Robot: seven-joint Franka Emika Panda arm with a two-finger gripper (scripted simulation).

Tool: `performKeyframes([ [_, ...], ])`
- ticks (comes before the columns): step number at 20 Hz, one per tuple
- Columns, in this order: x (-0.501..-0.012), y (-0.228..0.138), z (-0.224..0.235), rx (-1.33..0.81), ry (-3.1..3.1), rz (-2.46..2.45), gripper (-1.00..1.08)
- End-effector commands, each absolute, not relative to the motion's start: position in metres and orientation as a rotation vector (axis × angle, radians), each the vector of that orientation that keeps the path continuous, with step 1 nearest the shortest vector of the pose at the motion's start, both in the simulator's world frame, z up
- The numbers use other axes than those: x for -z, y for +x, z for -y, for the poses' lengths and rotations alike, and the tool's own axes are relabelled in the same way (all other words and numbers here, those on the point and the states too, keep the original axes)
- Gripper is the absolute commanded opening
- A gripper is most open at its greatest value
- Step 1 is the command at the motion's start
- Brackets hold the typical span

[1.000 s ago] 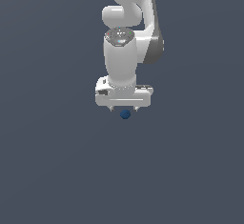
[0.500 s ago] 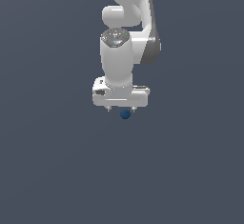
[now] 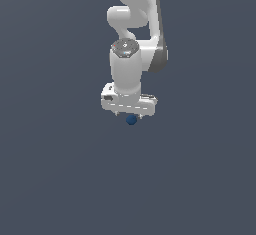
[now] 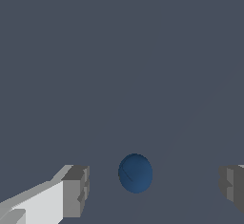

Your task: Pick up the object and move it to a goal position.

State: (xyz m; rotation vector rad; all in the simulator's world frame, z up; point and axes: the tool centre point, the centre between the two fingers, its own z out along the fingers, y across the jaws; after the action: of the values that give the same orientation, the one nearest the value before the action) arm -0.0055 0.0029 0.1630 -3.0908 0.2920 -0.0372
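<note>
Blue ball (image 4: pixel 135 173), round, axisless, between spread tool (image 4: pixel 152 184) fingers.

Plain dark grey-blue surface (image 3: pixel 55 179) fills both views edge to edge. Flat, matte, uniform tone. No edges or corners of surface visible in either view. Wrist view: same grey-blue surface (image 4: pixel 119 51) across whole picture, faint lighter diagonal streak toward one side. Nothing else standing or lying on it apart from task's own items.
</note>
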Motion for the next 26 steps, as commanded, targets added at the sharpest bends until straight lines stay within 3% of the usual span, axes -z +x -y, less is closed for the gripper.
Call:
performKeyframes([
  [1, -0.153, -0.012, -0.005, 0.031, -3.087, -0.364, 1.00],
  [14, -0.097, -0.054, -0.016, 0.005, -3.033, -0.782, 1.00],
  [26, -0.081, -0.070, -0.019, 0.000, -3.005, -0.917, 1.00],
])
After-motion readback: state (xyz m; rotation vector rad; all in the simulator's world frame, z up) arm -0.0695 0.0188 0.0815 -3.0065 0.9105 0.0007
